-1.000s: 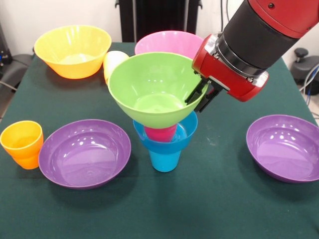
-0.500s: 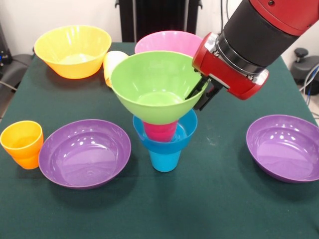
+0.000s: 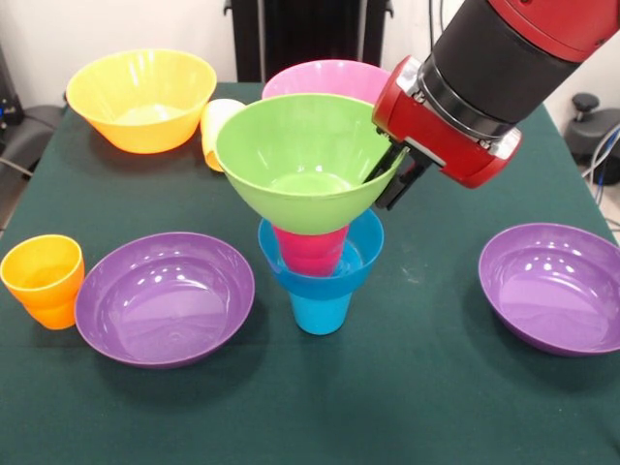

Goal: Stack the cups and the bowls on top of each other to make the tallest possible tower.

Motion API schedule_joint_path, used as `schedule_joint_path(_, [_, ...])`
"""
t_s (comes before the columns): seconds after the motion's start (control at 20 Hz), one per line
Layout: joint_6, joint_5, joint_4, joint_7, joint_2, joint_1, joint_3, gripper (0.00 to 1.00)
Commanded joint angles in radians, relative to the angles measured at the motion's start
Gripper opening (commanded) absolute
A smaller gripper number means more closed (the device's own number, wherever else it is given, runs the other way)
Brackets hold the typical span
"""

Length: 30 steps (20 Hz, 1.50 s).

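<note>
The tower stands mid-table: a blue cup [image 3: 321, 310], a small blue bowl [image 3: 360, 254] on it, a red cup [image 3: 310, 250] in that bowl, and the lime green bowl [image 3: 302, 160] on top. My gripper [image 3: 387, 181] comes in from the upper right and is shut on the green bowl's right rim. The green bowl is nearly level, with its base at the red cup's top; I cannot tell whether they touch. The orange cup [image 3: 44, 280] stands at the left edge. The yellow cup [image 3: 215, 126] lies on its side behind the green bowl.
A large orange-yellow bowl [image 3: 141, 97] sits at the back left and a pink bowl [image 3: 329, 77] at the back centre, partly hidden. Two purple bowls sit in front, one at the left [image 3: 165, 296] and one at the right [image 3: 554, 287].
The gripper has lifted the green bowl a little and levelled it. More of the red cup shows below it than before. The rest has not moved.
</note>
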Motion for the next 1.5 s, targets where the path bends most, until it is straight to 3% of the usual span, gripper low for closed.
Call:
schedule_joint_path(0.05, [-0.014,-0.003,0.085,0.15,-0.004,0.022,0.101,0.0])
schedule_joint_path(1.5, [-0.071,0.004,0.072,0.143,0.016,0.007,0.121,0.0])
